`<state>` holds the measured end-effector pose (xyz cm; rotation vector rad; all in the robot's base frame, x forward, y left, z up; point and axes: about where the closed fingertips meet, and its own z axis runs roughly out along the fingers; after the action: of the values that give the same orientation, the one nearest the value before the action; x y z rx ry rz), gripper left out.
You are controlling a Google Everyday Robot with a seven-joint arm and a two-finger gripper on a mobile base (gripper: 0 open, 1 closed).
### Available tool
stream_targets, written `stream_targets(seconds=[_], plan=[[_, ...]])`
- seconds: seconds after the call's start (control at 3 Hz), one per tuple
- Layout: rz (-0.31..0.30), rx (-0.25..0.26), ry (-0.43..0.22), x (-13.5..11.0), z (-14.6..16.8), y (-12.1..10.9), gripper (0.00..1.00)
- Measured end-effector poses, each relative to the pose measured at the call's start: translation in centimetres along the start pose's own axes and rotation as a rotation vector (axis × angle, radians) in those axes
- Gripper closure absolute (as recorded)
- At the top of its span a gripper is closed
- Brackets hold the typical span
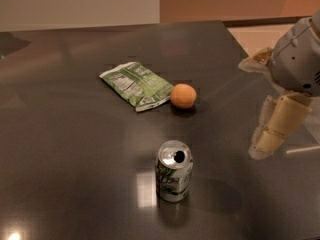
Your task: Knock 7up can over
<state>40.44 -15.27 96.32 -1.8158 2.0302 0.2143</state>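
Observation:
The 7up can (pixel 174 178) stands upright on the dark table (pixel 75 149), near the front centre. It has a silver top with an open pull-tab hole and a green-and-white, slightly dented side. My gripper (pixel 264 145) hangs at the right edge of the view, over the table's right side. It is to the right of the can, a little farther back, and clearly apart from it. It holds nothing that I can see.
A flat green snack bag (pixel 136 85) lies behind the can, with an orange (pixel 183 95) just right of it. The table's right edge (pixel 235 39) runs near the gripper, with pale floor beyond.

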Motion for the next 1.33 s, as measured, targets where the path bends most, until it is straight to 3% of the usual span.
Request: stream_targets(seconds=[0.67, 1.33], plan=[[-0.11, -0.111, -0.232, -4.0, 3.9, 5.0, 0.0], [-0.174, -0.163, -0.337, -6.8, 7.1, 8.6, 0.0]])
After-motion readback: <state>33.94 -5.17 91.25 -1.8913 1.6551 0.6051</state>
